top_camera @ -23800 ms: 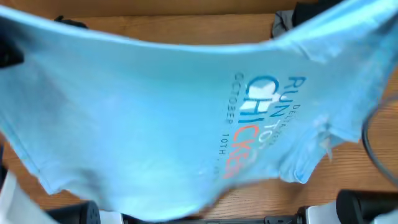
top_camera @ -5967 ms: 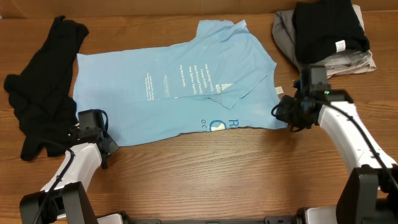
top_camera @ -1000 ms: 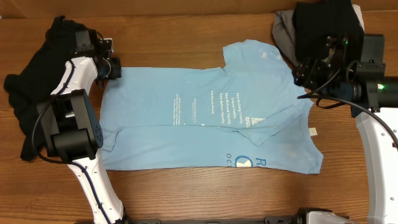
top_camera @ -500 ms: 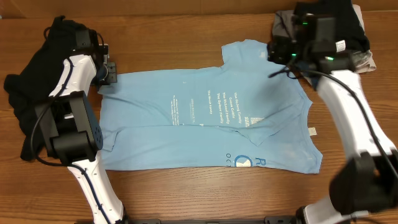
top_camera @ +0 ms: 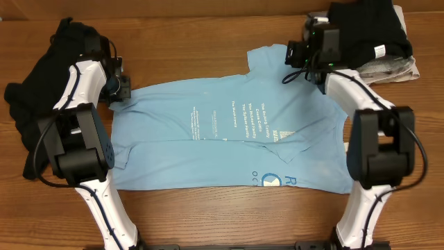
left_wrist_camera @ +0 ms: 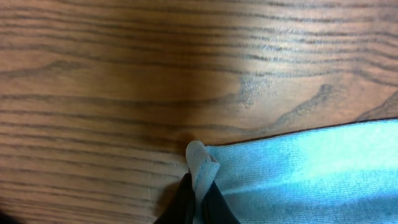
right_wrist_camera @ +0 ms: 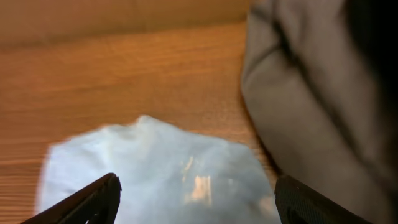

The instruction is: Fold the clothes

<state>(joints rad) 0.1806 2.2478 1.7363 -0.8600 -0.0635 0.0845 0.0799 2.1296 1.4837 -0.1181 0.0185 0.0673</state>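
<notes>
Blue on wood [top_camera: 208, 222]: anchors a T-shirt [top_camera: 208, 149] corner in the clenched left gripper [left_wrist_camera: 196, 202], poises the right gripper [right_wrist_camera: 196, 196], jaws spread, over the sleeve [right_wrist_camera: 155, 162] to grasp.

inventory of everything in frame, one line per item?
T-shirt: 1, light blue with white lettering, spread flat at table centre.
Black heap: 1, black, crumpled at the far left edge.
Black folded garment: 1, black, top right, lying on the grey one.
Grey garment: 1, grey, top right, beside the T-shirt's sleeve.
Pale cloth: 1, whitish, under the stack at far right; kind unclear.
Table: 1, brown wood.
Left gripper: shut on the T-shirt's top-left corner.
Right gripper: open, over the T-shirt's top-right sleeve.
</notes>
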